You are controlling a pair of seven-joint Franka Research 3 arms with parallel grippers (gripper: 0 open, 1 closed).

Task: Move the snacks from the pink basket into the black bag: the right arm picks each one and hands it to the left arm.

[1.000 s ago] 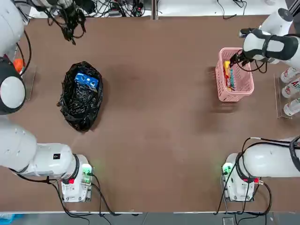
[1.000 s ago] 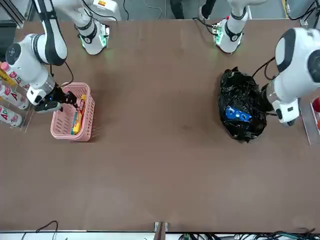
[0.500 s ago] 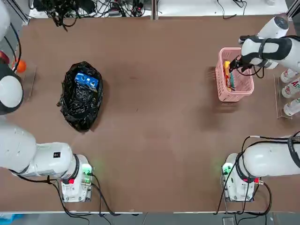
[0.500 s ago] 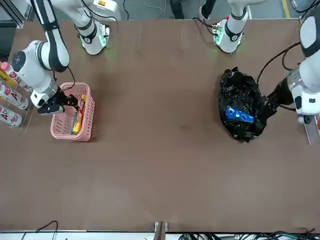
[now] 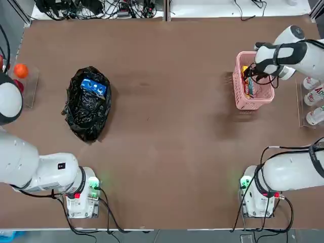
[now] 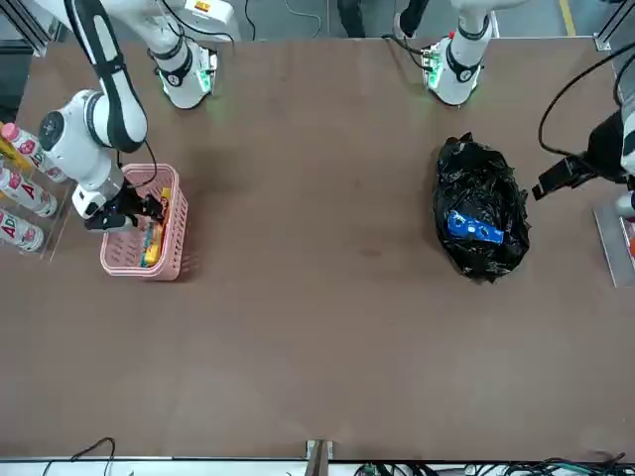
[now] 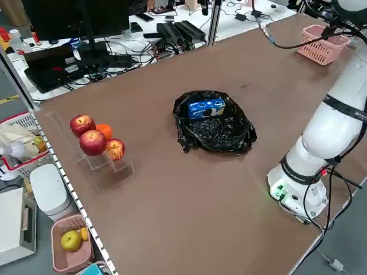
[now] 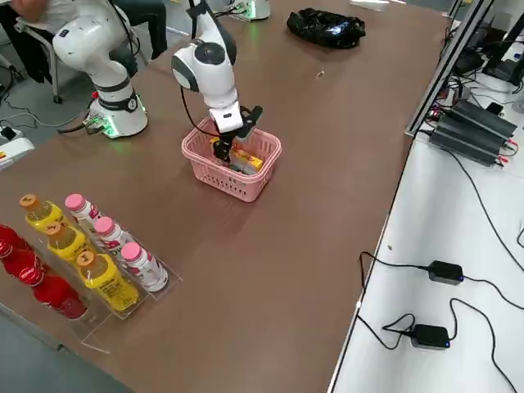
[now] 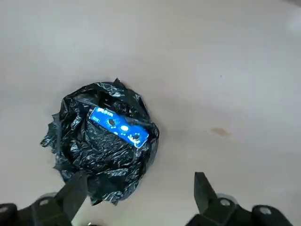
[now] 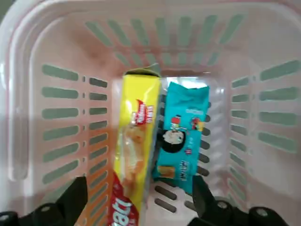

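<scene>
I counted two robot arms [image 5: 50,172] at the surface [image 5: 167,131], one pink basket [image 5: 238,87] and one black bag [image 9: 106,162]. Of the snacks I saw three in all: one yellow packet [image 10: 134,141] and one teal packet [image 10: 181,136] in the basket, and one blue packet [image 9: 120,127] on the bag. I made out nine bottles: three white bottles [image 8: 147,270], three yellow bottles [image 8: 113,288] and three red bottles [image 8: 61,299]. For fruit on the surface, I had three red apples [image 7: 93,143] and one orange fruit [image 7: 104,130].

Brown tabletop [image 5: 167,152] w/ black bag [image 5: 87,119], pink basket [image 5: 245,104] & clear racks [image 7: 106,175] on it
</scene>
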